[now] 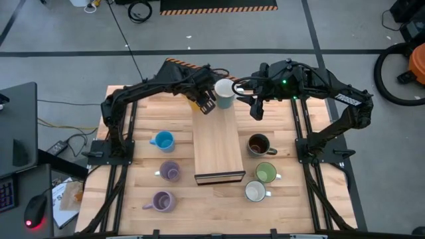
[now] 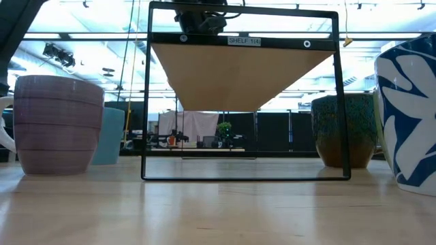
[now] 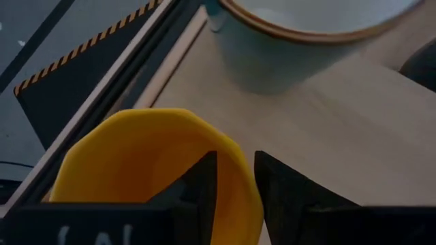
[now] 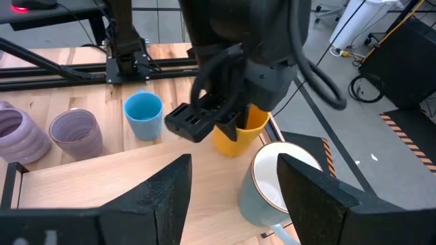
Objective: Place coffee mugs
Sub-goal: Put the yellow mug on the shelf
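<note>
Placement of the orange mug (image 4: pixel 238 133) in hand, judged mid-step. Left gripper (image 1: pixel 205 101) at the far end of the wooden board (image 1: pixel 217 149), fingers pinched on the mug's wall: one finger inside the rim, one outside, per left wrist view (image 3: pixel 235 197). Mug at or just above the board's edge; contact with the wood not readable. Pale blue-green mug (image 1: pixel 224 90) just beyond the left gripper, standing on the far end of the board.

Right gripper (image 1: pixel 256 110) beside the pale blue-green mug, on the far side from the left gripper, held above it with fingers part open and holding nothing (image 4: pixel 231 197).

Remaining mugs on the table, nearer than both grippers. Light blue mug (image 1: pixel 163 140) and two lavender mugs (image 1: pixel 170 171), (image 1: pixel 163 200) on the left gripper's side of the board. Dark brown mug (image 1: pixel 258 144), light green mug (image 1: pixel 266 173) and a white mug (image 1: pixel 255 192) on the right gripper's side.

Next move, by judgement: settle the orange mug flat on the board clear of the pale blue-green mug, then release and lift straight up to avoid tipping it by the rim. Six mugs left to fetch.
</note>
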